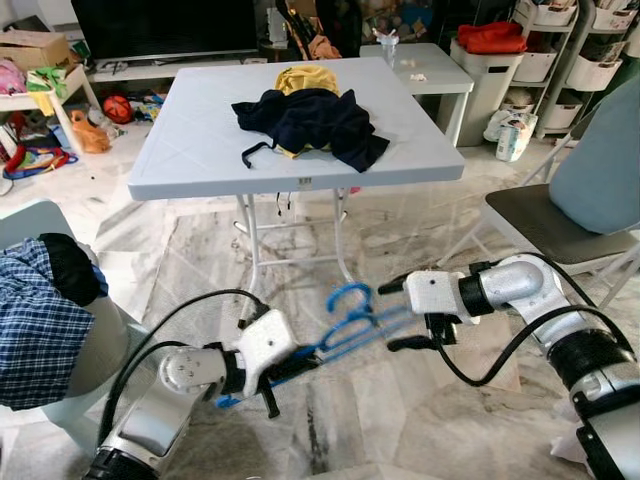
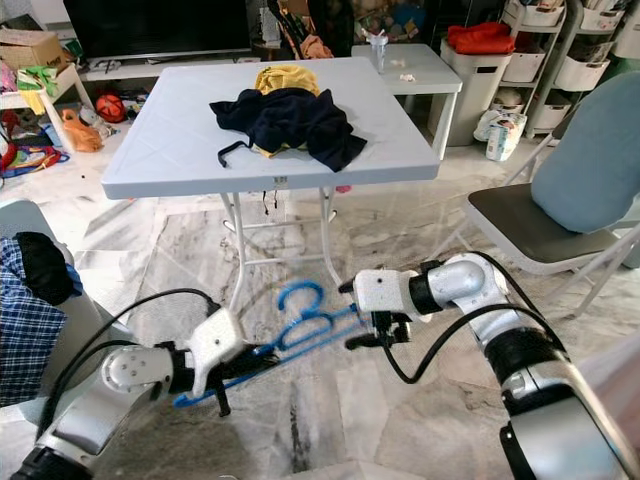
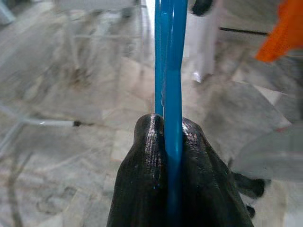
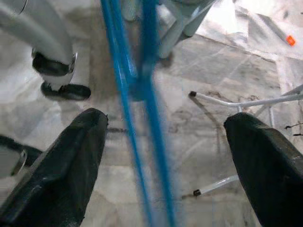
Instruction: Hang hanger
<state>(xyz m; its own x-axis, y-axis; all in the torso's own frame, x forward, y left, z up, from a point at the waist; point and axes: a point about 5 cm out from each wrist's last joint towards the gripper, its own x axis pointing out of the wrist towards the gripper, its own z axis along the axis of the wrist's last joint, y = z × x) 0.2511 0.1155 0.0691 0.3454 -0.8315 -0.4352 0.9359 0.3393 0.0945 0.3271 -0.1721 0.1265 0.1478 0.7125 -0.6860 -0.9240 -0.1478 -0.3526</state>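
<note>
Big white table (image 1: 200, 150) sits at the far side with dark clothes (image 1: 315, 122) piled on it. Down near the floor, the left end effector (image 1: 285, 372) is clamped tight on a blue hanger (image 1: 345, 325). The right end effector (image 1: 400, 315) is spread wide open around the hanger's other end, not touching it.

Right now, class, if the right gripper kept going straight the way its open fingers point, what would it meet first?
Most likely the blue hanger. The right gripper points at it with its fingers spread on either side of the bars, while the left gripper is shut on the other end. Depth is unclear, so contact is a guess.
</note>
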